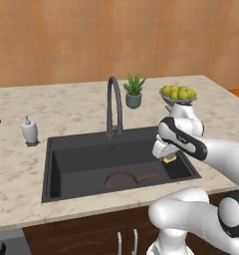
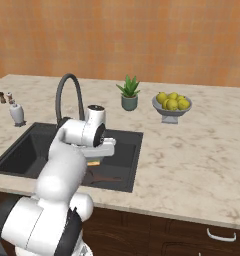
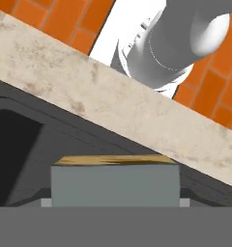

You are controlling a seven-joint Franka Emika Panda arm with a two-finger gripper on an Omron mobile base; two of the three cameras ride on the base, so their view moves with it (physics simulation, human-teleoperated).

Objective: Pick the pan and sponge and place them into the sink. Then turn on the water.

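Small yellow sponge with grey-green top face (image 3: 115,181) is held between the closed two-finger gripper (image 1: 169,158); judged light, soft, compressible. Matte black sink basin (image 1: 81,169) lies below it.

No words, labels, brand marks, numbers or signs can be read anywhere in these pictures. The soap bottle (image 1: 29,130) to the left of the sink (image 1: 54,164) has a plain white body. The plant pot (image 1: 133,100) and the fruit bowl (image 1: 177,101) behind the sink are both unmarked. The brick wall (image 1: 91,35) behind the sink bears no writing either.
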